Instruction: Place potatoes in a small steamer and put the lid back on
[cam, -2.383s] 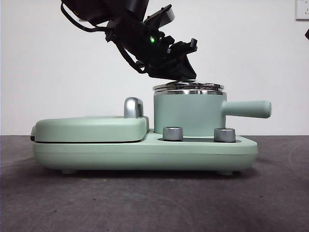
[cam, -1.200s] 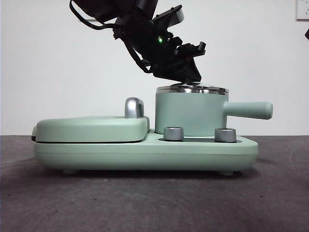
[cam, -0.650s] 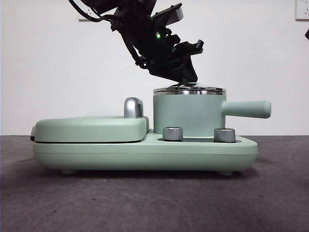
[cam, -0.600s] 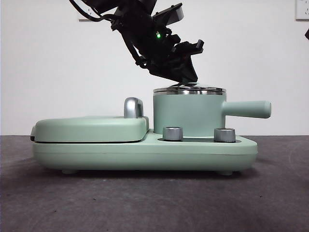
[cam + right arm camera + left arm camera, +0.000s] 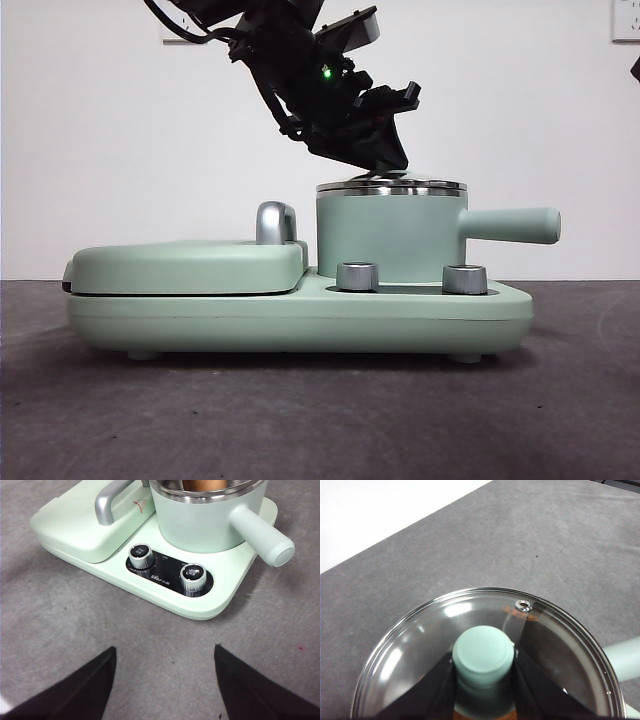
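Lid (image 5: pixel 485 660) flat on pot (image 5: pixel 390 235), potato (image 5: pixel 207 484) inside. Left gripper (image 5: pixel 483 667) right above pot, jaws pinching lid's knob (image 5: pixel 483 655). Right gripper (image 5: pixel 162 680) well away from pot, jaws wide, holding nothing.

Lid (image 5: pixel 420 645): clear glossy glass, polished steel rim, matte mint plastic-looking knob (image 5: pixel 483 655). Steamer (image 5: pixel 390 238): smooth satin mint body, shiny steel rim. Base (image 5: pixel 220 600): same satin mint, glossy black panel, two brushed-metal dials (image 5: pixel 193 577). Griddle handle (image 5: pixel 107 502): satin chrome. Table (image 5: pixel 300 420): dark grey, matte, slightly grainy.
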You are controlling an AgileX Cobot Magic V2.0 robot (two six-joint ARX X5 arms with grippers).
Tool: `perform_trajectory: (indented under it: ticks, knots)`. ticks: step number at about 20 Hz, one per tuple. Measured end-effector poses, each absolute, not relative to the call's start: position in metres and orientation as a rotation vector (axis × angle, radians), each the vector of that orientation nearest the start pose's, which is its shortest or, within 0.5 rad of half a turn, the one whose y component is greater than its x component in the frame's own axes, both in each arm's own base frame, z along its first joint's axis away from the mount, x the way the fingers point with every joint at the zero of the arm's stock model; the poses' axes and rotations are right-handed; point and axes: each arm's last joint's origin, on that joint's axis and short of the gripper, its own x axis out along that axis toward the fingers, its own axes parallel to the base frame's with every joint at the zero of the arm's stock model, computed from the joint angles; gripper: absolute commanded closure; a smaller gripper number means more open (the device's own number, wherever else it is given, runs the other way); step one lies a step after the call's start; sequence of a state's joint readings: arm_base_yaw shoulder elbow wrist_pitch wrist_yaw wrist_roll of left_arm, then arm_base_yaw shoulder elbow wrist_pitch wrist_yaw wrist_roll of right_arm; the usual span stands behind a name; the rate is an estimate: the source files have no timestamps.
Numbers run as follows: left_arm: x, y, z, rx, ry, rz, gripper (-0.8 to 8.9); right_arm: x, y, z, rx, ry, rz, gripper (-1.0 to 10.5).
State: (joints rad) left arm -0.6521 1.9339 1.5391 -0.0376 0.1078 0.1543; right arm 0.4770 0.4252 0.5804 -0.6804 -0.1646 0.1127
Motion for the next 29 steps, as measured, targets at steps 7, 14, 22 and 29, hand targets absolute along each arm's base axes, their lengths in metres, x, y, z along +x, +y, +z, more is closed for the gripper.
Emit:
perform_trajectory:
  ticks: [7,14,22,29]
  knots:
    - [0.346,-0.267,0.285,0.273,0.41,-0.763,6.23,0.083,0.048,0.261,0.023,0.562,0.596,6.4]
    - [0.335,-0.25,0.319,0.25,0.342,-0.735,6.22,0.083,0.048,0.261,0.023,0.562,0.596,6.4]
    - [0.327,-0.244,0.306,0.276,0.526,-0.732,5.59,0.083,0.048,0.261,0.023,0.562,0.596,6.4]
    - [0.306,-0.219,0.328,0.186,0.649,-0.709,5.6,0.083,0.048,0.261,0.023,0.563,0.596,6.4]
